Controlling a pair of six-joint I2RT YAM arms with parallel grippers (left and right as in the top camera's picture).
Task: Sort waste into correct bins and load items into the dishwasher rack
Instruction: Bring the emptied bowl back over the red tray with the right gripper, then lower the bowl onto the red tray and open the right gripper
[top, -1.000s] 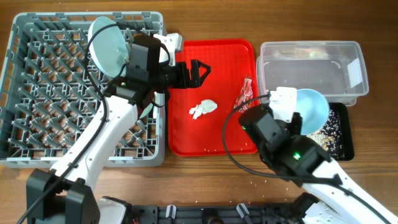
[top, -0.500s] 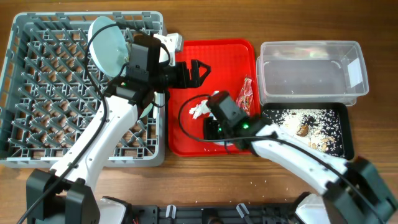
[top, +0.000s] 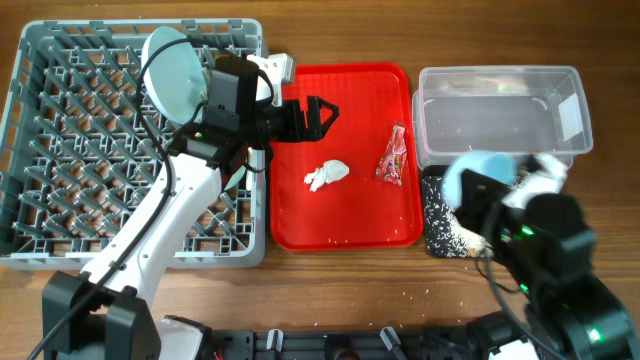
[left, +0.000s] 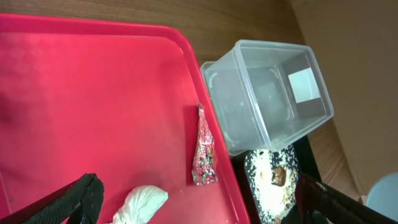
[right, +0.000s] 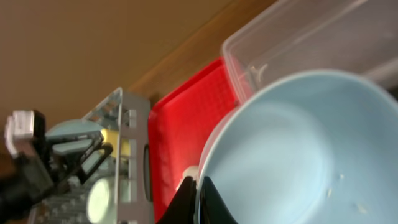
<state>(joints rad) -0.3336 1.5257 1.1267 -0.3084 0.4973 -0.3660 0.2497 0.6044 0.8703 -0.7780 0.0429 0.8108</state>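
We see the pale blue bowl (top: 482, 172) tipped over the black tray (top: 433, 238), its rim pinched in our right gripper (right: 196, 191), probably to shed scraps there. Our left gripper (top: 322, 112) gapes wide above the red tray (top: 340, 222), near the tissue (top: 327, 174) and wrapper (top: 393, 158).

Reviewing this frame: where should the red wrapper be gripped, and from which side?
Probably from straight above, with the jaws closing across the narrow middle of the wrapper. It lies flat and elongated on the red tray, close to one rim, so a side approach would not get under it. Its crinkled surface should give something to pinch there.
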